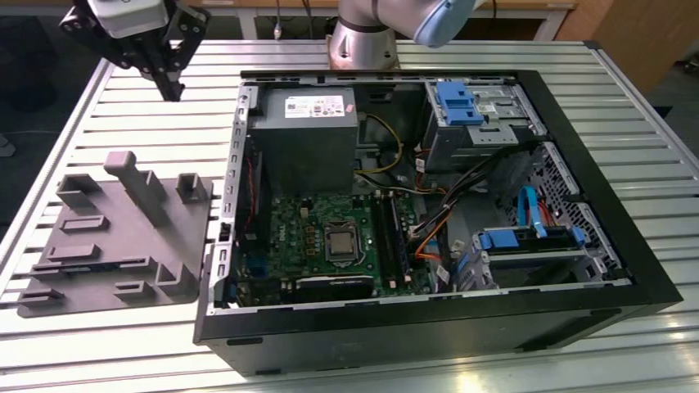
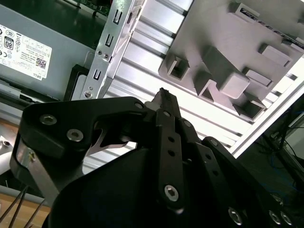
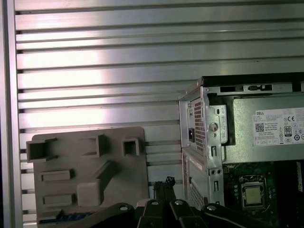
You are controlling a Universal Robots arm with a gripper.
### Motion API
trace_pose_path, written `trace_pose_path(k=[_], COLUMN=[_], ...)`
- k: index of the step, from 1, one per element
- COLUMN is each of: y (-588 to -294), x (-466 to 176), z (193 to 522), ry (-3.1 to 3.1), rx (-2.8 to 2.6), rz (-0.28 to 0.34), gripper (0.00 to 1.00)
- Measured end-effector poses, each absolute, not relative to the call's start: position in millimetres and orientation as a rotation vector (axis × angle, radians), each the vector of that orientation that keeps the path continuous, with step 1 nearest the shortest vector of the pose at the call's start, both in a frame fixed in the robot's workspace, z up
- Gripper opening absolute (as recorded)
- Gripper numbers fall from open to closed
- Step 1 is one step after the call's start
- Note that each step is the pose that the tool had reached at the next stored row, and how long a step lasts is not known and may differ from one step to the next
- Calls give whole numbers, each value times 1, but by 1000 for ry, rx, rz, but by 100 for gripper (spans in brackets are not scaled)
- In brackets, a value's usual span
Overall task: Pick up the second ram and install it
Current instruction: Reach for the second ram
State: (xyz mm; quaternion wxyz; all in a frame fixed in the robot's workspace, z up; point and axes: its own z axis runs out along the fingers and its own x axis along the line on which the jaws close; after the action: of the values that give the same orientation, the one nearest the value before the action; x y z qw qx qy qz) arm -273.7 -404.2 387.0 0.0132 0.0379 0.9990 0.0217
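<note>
My gripper (image 1: 172,90) hangs above the slatted table at the exterior view's far left, behind the grey moulded tray (image 1: 110,246) and off the case's back left corner. Its black fingers are shut together with nothing between them; in both wrist views they meet at a point (image 2: 164,95) (image 3: 166,183). In both wrist views the tray (image 2: 213,38) (image 3: 85,161) lies a little beyond the fingertips. The second ram is hidden; I cannot pick it out on the tray or elsewhere. The motherboard's memory slots (image 1: 390,233) run beside the processor socket (image 1: 340,243).
The open black computer case (image 1: 437,327) lies flat to the exterior view's right of the tray. It holds a grey power supply (image 1: 304,131), drive cages with blue clips (image 1: 459,102) and loose cables (image 1: 437,221). The arm's base (image 1: 361,41) stands behind the case.
</note>
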Motion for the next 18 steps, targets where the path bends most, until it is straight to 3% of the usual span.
trace_pose_path(k=[18], y=[-405], x=[-284], z=[386], ry=[3112], rx=[118], rz=[68], gripper=[11])
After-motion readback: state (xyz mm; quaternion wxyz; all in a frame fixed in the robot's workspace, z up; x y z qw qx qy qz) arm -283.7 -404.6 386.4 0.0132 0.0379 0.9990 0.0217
